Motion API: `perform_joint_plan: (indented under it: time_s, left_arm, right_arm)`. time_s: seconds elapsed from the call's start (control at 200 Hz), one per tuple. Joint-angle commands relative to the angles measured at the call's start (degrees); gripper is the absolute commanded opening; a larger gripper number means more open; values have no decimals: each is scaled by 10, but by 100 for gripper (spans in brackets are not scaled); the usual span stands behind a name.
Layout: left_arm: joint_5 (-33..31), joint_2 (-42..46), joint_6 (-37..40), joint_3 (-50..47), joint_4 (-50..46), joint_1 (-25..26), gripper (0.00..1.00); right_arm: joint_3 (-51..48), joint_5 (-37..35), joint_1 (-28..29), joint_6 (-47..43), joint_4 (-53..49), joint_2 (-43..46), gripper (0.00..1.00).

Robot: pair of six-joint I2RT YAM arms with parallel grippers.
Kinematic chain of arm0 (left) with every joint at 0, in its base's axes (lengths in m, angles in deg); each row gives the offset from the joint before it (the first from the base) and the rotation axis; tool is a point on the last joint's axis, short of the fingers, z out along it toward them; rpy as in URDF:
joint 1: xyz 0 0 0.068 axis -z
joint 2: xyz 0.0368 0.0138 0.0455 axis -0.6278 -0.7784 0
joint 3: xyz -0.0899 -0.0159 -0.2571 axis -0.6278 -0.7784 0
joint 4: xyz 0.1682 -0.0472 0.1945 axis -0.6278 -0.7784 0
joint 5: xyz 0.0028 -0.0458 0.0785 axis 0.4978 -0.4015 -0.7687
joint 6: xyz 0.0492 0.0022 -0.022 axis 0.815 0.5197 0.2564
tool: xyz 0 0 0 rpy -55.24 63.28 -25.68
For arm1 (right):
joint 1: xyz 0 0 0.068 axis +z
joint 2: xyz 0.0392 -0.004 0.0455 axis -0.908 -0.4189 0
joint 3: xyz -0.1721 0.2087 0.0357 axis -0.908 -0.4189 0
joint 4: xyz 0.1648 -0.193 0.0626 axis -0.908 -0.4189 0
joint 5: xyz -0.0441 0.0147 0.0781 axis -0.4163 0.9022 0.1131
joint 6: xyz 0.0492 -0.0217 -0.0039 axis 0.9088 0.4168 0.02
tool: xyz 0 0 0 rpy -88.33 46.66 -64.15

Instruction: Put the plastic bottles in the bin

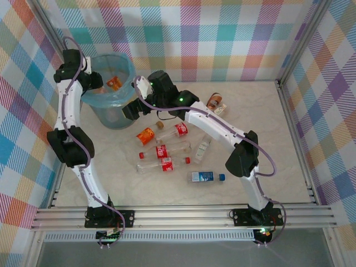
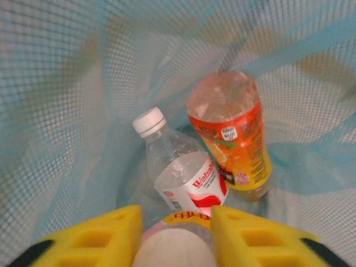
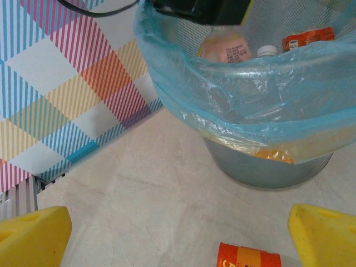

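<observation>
Left gripper (image 2: 176, 212) inside bin (image 2: 67, 111), pale bottle (image 2: 175, 247) between jaws, grip cannot be told; orange-label bottle (image 2: 233, 139), white-capped bottle (image 2: 181, 172) on bin floor. Right gripper (image 3: 178, 239) beside bin, jaws wide, empty. Loose bottles (image 1: 164, 151) on table (image 1: 267, 128), right of bin.

The bin (image 3: 267, 167) is grey mesh, lined with a light blue bag (image 3: 222, 94). The left pincer (image 2: 177, 218) is yellow, and at the lower edge of its frame sits a pale pink bottle (image 2: 175, 247). Above that are a white-capped bottle (image 2: 186, 178) with a red-and-white label and an orange-labelled bottle (image 2: 233, 139). The right pincer (image 3: 178, 233) is yellow too. The counter (image 1: 267, 111) is cream and marbled, and the walls (image 1: 222, 33) are pastel plaid. At centre frame in the top view lie red-labelled bottles (image 1: 164, 151) and a blue-capped bottle (image 1: 206, 177).
</observation>
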Motion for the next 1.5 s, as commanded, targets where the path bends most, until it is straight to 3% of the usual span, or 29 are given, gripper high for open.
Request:
perform_joint_plan:
  time_s: [0.0, 0.14, 0.53, 0.845, 1.11, 1.285, 1.495]
  left_arm:
    - [-11, -3, 5, -2, -6, 5, 52]
    - [-7, 3, -2, -1, 0, 6, 63]
    - [-7, 23, -11, 22, -3, 6, 64]
    - [-15, 128, -17, 35, 0, 24, 65]
    - [-9, 275, -36, -105, 50, 74, 67]
    - [10, 386, -45, -245, 88, 136, 69]
    - [29, 484, -45, -371, 85, 216, 71]
  right_arm:
    - [-3, -2, 0, -17, 13, 29, 100]
    - [-3, -2, -1, -16, 11, 29, 100]
    - [1, 0, -1, -13, 1, 37, 100]
    - [-21, -8, -3, -57, -47, 81, 99]
    - [-175, -8, -4, -148, -57, 192, 91]
    - [-292, 22, -4, -220, -59, 267, 86]
    - [-404, 84, -3, -336, -68, 308, 87]
